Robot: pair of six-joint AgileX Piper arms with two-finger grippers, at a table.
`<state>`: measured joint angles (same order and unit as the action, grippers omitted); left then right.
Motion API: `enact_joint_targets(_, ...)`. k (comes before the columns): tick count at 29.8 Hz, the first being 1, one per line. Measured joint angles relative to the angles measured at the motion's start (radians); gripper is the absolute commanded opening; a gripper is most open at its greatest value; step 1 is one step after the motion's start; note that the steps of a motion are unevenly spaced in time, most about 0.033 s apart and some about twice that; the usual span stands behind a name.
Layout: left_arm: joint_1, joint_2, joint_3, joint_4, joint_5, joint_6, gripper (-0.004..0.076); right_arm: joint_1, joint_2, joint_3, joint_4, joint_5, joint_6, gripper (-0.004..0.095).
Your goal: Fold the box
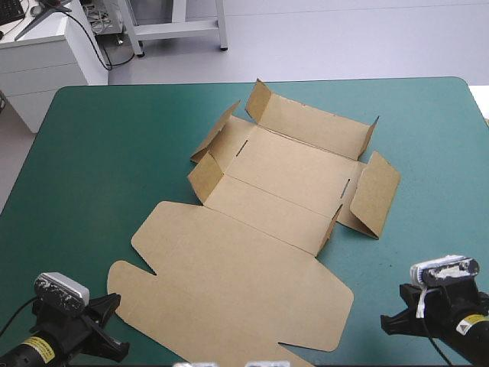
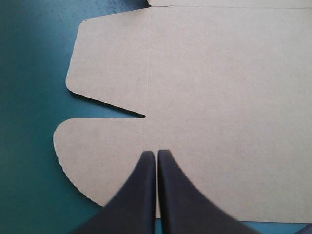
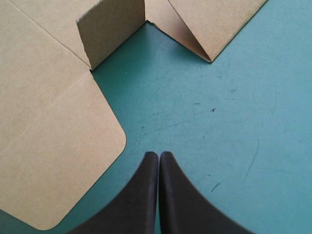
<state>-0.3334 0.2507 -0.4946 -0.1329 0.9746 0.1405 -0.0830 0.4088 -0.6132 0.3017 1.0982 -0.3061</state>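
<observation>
Left hand [image 2: 156, 153], right hand [image 3: 159, 154] pinched (well apart).

A lab or workshop, it seems: a table with a teal-green cover [image 1: 107, 153] mid-frame, a white drawer cabinet [image 1: 42, 65] upper left, pale metal frame legs [image 1: 177, 27] top centre, smooth grey floor [image 1: 344, 38].

In the high view the desk [image 1: 92, 168] runs off the bottom edge, and the nearest edge of the box [image 1: 252, 260] lid is lost there too. The left pincer [image 2: 156, 154] covers part of that lid's edge. Ahead of the right pincer [image 3: 159, 154], the box runs out of the picture.
</observation>
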Motion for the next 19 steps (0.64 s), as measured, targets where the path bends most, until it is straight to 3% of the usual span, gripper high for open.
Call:
enact_joint_targets(5,0.0,0.0,0.0,0.0,0.0,0.0,-0.0008,0.0,0.159,-0.122,0.0,0.004,0.035,0.0005)
enact_joint_targets(19,0.0,0.0,0.0,0.0,0.0,0.0,-0.0008,0.001,0.615,-0.52,0.048,0.144,0.163,0.0005)
